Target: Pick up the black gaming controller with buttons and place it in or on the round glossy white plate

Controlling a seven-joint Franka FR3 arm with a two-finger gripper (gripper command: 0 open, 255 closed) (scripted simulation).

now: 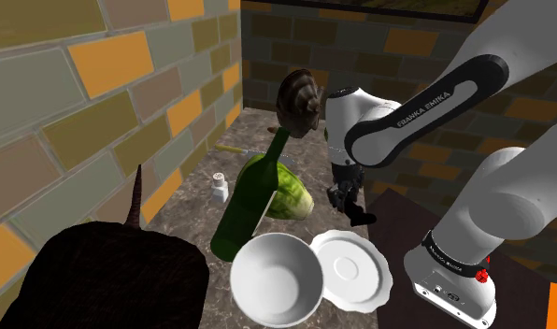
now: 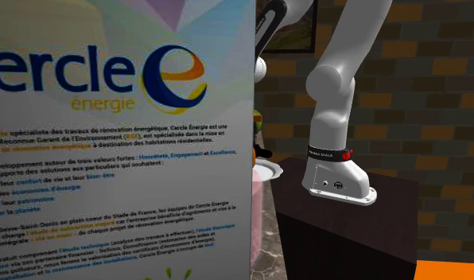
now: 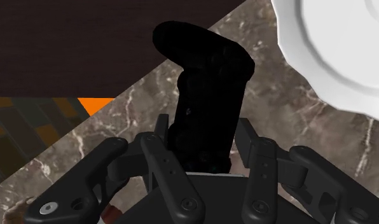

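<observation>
The gripper (image 3: 203, 130) clasps the black gaming controller (image 3: 204, 76), whose long axis runs straight out from the fingers, and the white plate (image 3: 334, 57) lies near, beside its far end

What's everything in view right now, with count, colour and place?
black gaming controller: one, black, clasped in the tool.
plate: one, glossy white, on the counter near the stand.
bowl: one, white, beside the plate.
bottle: one, dark green, slanted beside the bowl.
melon-like fruit: one, green, beside the bottle.
shaker: one, white, near the bottle.
shell-like object: one, brown, counter's far end.
spiked object: one, dark brown, shoulder view's lower left.
poster: one, white with lettering, second exterior view's left.
stand: one, dark brown, under the arm.
arm: one, white.
tool: one, black, shut on the controller.
</observation>
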